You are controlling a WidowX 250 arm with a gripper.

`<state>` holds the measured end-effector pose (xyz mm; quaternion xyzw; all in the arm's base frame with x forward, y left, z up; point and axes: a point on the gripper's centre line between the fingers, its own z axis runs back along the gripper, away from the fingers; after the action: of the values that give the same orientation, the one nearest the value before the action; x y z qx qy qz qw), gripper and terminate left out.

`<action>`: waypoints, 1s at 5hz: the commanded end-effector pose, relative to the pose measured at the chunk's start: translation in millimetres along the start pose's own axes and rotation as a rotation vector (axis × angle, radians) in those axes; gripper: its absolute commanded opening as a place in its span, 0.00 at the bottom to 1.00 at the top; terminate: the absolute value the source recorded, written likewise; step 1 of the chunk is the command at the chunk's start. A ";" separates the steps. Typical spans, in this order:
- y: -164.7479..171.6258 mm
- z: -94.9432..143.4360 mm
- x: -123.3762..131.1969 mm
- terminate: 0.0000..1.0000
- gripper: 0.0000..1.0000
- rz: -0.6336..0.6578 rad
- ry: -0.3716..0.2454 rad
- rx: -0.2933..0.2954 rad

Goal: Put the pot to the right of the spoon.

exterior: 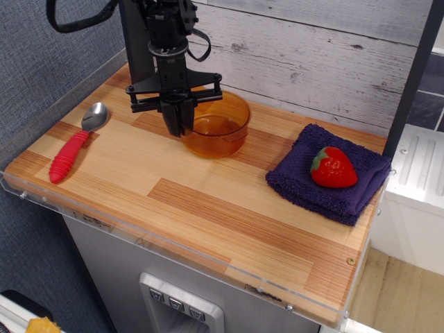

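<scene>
The orange-amber translucent pot [220,127] is at the back middle of the wooden table, tilted and a little off the surface. My gripper [179,125] is shut on the pot's left rim, fingers together and pointing down. The spoon [75,143], with a silver bowl and a ribbed red handle, lies at the left edge of the table, well left of the gripper and pot.
A dark blue folded towel [305,184] with a red strawberry [334,168] on it lies at the right. A whitewashed plank wall [312,55] runs behind the table. A clear plastic rim [166,246] edges the table's front.
</scene>
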<state>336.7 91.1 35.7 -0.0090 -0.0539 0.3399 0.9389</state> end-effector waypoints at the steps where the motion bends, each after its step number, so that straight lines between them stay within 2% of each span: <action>1: 13.7 37.8 -2.0 0.00 0.00 0.026 -0.085 -0.034; 3: 47.7 40.8 -31.5 0.00 0.00 0.099 -0.068 -0.044; 4: 59.4 43.5 -43.3 0.00 0.00 0.125 -0.086 -0.018; 5: 68.4 35.2 -49.9 0.00 0.00 0.137 -0.069 -0.024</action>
<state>244.2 108.1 49.1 -0.0126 -0.0655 0.4062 0.9113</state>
